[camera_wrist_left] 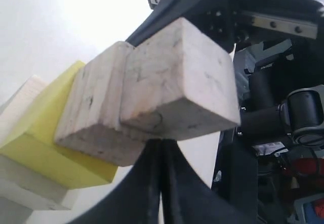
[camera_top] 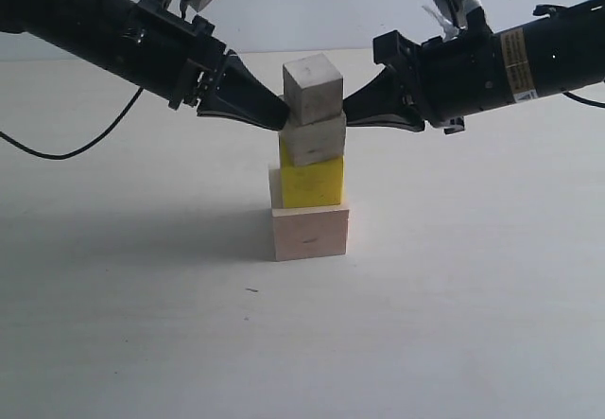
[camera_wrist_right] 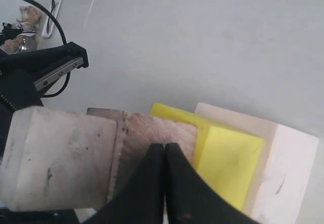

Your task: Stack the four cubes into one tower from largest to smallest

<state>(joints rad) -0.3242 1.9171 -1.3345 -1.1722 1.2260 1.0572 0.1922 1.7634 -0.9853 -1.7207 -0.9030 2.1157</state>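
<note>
The tower stands mid-table in the exterior view: largest pale wood cube [camera_top: 310, 233] at the bottom, yellow cube [camera_top: 313, 182] on it, medium wood cube [camera_top: 314, 138] above, smallest wood cube [camera_top: 313, 86] on top. My left gripper [camera_top: 283, 114] is shut, its tip against the left side where the two upper cubes meet. My right gripper [camera_top: 346, 111] is shut, its tip touching the medium cube's right side. The left wrist view shows the shut left gripper [camera_wrist_left: 161, 142] under the smallest cube [camera_wrist_left: 179, 80]. In the right wrist view the right gripper [camera_wrist_right: 165, 146] presses on the medium cube [camera_wrist_right: 154, 133].
The cubes sit slightly twisted against one another, each a little off the one below. A black cable [camera_top: 76, 149] hangs from the left arm at the far left. Both arms reach in from the upper corners.
</note>
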